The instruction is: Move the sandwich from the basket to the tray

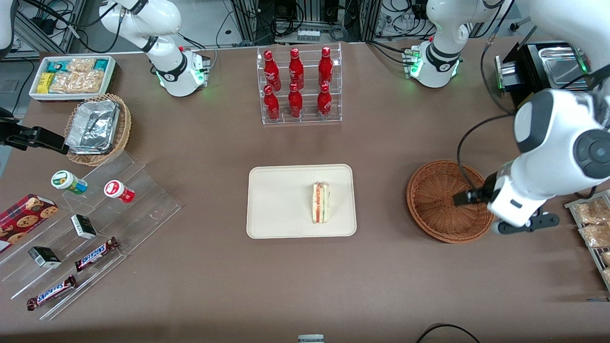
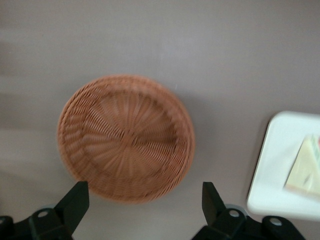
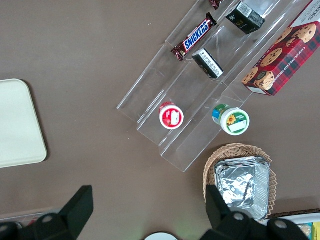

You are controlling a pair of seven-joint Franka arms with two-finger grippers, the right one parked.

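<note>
Hovering above basket (image 2: 125, 137) rim, tool (image 2: 145, 202) spread; sandwich (image 1: 321, 202) on tray (image 1: 276, 200).

The working arm's body covers one edge of the basket (image 1: 438, 200) in the front view — in the left wrist view, the sandwich (image 2: 306, 170) and tray (image 2: 280, 165) are cut off and blurred.
</note>
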